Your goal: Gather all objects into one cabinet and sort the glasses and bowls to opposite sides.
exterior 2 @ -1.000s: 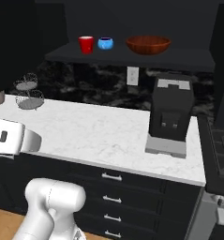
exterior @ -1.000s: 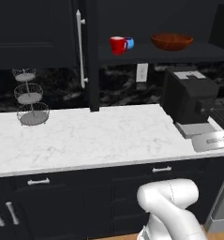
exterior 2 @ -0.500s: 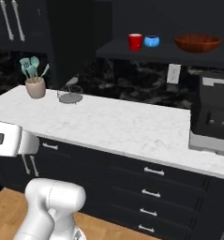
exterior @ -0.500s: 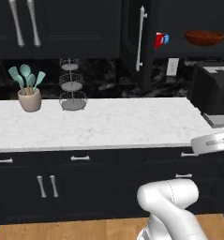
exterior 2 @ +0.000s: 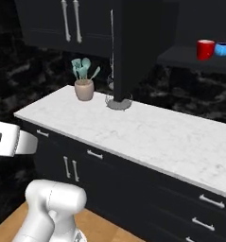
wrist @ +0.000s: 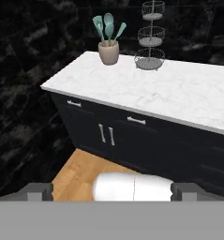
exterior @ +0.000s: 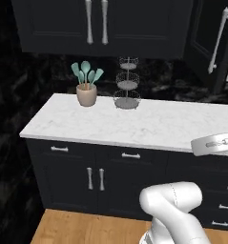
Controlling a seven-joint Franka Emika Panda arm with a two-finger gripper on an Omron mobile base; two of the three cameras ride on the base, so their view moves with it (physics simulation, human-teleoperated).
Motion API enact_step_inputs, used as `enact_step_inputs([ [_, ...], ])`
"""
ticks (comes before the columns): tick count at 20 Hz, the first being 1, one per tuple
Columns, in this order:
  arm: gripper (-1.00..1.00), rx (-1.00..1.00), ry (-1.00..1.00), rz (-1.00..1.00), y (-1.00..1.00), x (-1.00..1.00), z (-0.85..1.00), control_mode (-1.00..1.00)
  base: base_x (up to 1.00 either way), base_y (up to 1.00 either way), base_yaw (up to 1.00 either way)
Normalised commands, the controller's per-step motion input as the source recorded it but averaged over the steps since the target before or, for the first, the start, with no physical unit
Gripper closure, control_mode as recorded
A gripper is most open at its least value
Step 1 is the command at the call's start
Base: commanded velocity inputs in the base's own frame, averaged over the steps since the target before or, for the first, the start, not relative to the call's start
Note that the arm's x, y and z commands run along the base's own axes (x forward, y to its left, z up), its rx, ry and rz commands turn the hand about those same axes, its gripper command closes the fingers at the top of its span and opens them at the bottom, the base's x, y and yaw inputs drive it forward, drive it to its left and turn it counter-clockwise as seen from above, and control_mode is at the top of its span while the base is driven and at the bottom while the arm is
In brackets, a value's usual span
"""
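Observation:
A glossy red mug (exterior 2: 205, 49) and a small bright-blue vessel (exterior 2: 223, 48) stand side by side on the shelf of the open black upper cabinet (exterior 2: 185, 59) at the upper right of the right base view. Its tall door (exterior 2: 135, 47) hangs open, edge-on there, and shows its long silver bar handle (exterior: 217, 40) in the left base view. The bowls are out of view. My gripper (wrist: 112, 191) is open with nothing between its fingertips (wrist: 38, 191). It hangs well back from the counter and looks down at the floor and the lower cabinet fronts.
On the white marble counter (exterior: 149, 126) stand a beige holder with teal utensils (exterior: 86, 90) and a tiered wire basket (exterior: 127, 88). Closed upper cabinets (exterior: 96, 24) hang above them. Drawers and doors with short handles (exterior: 95, 178) run below, and the counter's left end borders a dark wall.
The base has turned to the left, so the whole scene has slid right. The coffee machine and the reddish-brown bowl have left the views. The gripper stays open.

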Motion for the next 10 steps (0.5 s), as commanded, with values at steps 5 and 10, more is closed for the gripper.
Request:
enact_step_inputs([
  [5,-1.00,0.00,0.00,0.00,0.00,0.00,0.00,1.00,0.00,0.23,0.45],
  [10,-1.00,0.00,0.00,0.00,0.00,0.00,0.00,1.00,-0.04,-0.03,0.57],
])
